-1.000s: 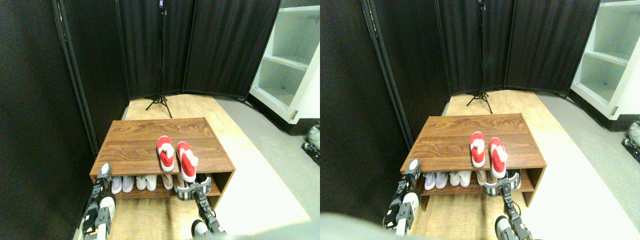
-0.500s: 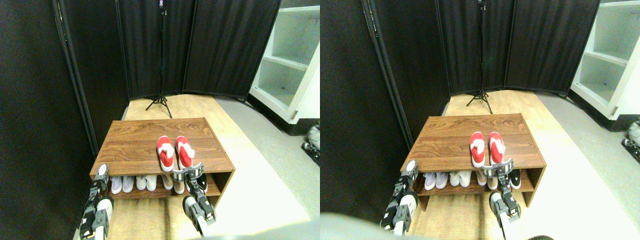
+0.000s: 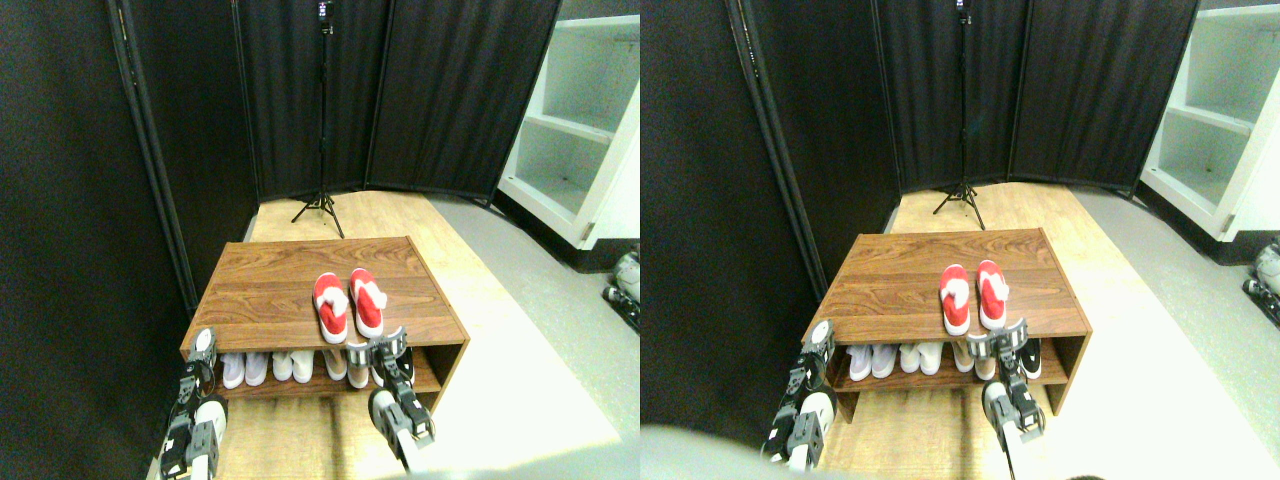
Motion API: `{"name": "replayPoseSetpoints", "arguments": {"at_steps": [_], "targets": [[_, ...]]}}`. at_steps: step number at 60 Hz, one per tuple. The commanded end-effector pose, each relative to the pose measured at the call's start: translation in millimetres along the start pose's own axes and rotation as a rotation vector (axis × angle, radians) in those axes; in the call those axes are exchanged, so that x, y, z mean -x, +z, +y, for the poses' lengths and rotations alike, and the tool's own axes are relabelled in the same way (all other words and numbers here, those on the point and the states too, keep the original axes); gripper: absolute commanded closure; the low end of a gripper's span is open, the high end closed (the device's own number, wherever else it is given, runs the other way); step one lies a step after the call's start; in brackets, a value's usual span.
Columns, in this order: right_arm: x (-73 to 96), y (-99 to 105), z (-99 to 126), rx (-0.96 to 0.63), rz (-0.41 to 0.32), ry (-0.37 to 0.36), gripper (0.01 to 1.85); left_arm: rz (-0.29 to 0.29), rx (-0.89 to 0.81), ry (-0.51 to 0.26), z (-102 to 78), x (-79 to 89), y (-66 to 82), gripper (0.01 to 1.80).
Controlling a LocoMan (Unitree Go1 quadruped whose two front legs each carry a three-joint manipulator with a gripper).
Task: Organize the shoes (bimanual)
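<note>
1. The red shoes lie side by side on top of the rack, near its front edge, right of centre.
2. The right gripper sits just below that edge under the shoes, jaws spread, holding nothing.
3. The left gripper is at the rack's front left corner; its jaw state cannot be told.

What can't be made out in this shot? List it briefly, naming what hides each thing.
- Shoes on the lower shelf, stereo pair view: the bench top hides their toes, and the right gripper covers the pairs on the right.
- Right gripper: too small to tell whether it touches the red shoes.
- Left gripper: small against the dark screen; its jaw state is unclear.
- White shelving unit: cut off by the right edge.
</note>
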Motion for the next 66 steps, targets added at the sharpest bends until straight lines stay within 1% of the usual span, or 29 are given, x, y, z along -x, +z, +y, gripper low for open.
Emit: {"name": "replayPoseSetpoints", "arguments": {"at_steps": [1,3,4,7,11,18,26,27,29,31,34,38,39,40,41,44,48,49,51,53,55,59,60,61,62,63,64,65,66], "targets": [[13.8,1,17,-0.015,0.037,0.097,0.25,-0.012,-0.004,-0.034,-4.4,-3.0,-2.3,1.80],[22.0,2,20,-0.022,0.049,0.108,0.24,-0.017,-0.004,-0.031,-4.3,-3.6,-2.9,1.80],[22.0,2,20,-0.022,0.049,0.108,0.24,-0.017,-0.004,-0.031,-4.3,-3.6,-2.9,1.80],[32.1,3,22,-0.029,0.068,0.130,0.23,-0.001,-0.008,-0.037,-3.5,-5.2,-3.6,1.80],[44.6,5,27,-0.041,0.075,0.140,0.23,-0.003,0.004,-0.031,-4.1,-6.7,-6.1,1.80],[53.6,12,30,-0.041,0.085,0.173,0.24,-0.006,-0.013,-0.027,-5.1,-8.5,-8.8,1.80],[59.2,24,36,-0.041,0.059,0.182,0.26,-0.005,-0.040,-0.029,-5.9,-10.9,-10.8,1.80],[59.7,30,38,-0.041,0.034,0.195,0.28,-0.011,-0.038,-0.028,-6.5,-11.1,-11.6,1.80],[60.4,33,39,-0.034,0.018,0.210,0.29,-0.013,-0.024,-0.026,-6.7,-11.3,-12.3,1.80],[60.8,35,39,-0.031,0.012,0.213,0.29,-0.012,-0.020,-0.025,-6.9,-11.3,-12.5,1.80],[62.4,43,43,-0.012,-0.029,0.216,0.32,-0.015,-0.020,-0.023,-7.5,-10.9,-13.2,1.80],[63.3,48,45,0.000,-0.052,0.225,0.35,-0.023,-0.014,-0.020,-7.9,-10.3,-13.8,1.80],[63.4,54,47,0.015,-0.087,0.228,0.42,-0.019,-0.007,-0.020,-7.9,-10.3,-13.9,1.80],[63.4,54,47,0.015,-0.087,0.228,0.42,-0.019,-0.007,-0.020,-7.9,-10.3,-13.9,1.80],[62.4,59,48,0.024,-0.115,0.233,0.47,-0.020,-0.005,-0.020,-7.9,-10.3,-13.9,1.80],[60.3,64,49,0.023,-0.125,0.242,0.51,-0.019,-0.011,-0.020,-8.0,-9.9,-13.9,1.80],[55.5,75,52,0.040,-0.162,0.256,0.63,-0.018,-0.020,-0.024,-8.1,-9.5,-13.9,1.80],[54.2,77,52,0.043,-0.184,0.245,0.66,-0.012,-0.022,-0.026,-8.1,-9.5,-13.8,1.80],[53.6,78,53,0.041,-0.195,0.239,0.68,-0.010,-0.025,-0.028,-8.1,-9.5,-13.8,1.80],[50.7,84,54,-0.007,-0.233,0.218,0.78,-0.015,-0.044,-0.030,-8.0,-9.0,-13.6,1.80],[49.8,85,54,-0.012,-0.239,0.216,0.81,-0.016,-0.042,-0.030,-7.9,-8.9,-13.4,1.80],[43.0,92,54,0.022,-0.296,0.203,1.05,-0.003,-0.033,-0.037,-7.6,-7.9,-12.7,1.80],[41.1,94,54,0.036,-0.317,0.193,1.19,-0.004,-0.029,-0.038,-7.7,-7.1,-12.5,1.80],[40.0,95,54,0.038,-0.327,0.188,1.25,-0.006,-0.027,-0.038,-7.8,-6.9,-12.5,1.80],[40.0,95,54,0.038,-0.327,0.188,1.25,-0.006,-0.027,-0.038,-7.8,-6.9,-12.5,1.80],[33.9,98,53,0.056,-0.369,0.190,1.48,-0.009,-0.019,-0.036,-7.7,-6.0,-12.3,1.80],[33.9,98,53,0.056,-0.369,0.190,1.48,-0.009,-0.019,-0.036,-7.7,-6.0,-12.3,1.80],[29.2,100,53,0.050,-0.388,0.190,1.68,-0.004,-0.016,-0.039,-7.6,-5.6,-12.1,1.80],[29.2,100,53,0.050,-0.388,0.190,1.68,-0.004,-0.016,-0.039,-7.6,-5.6,-12.1,1.80]]}}
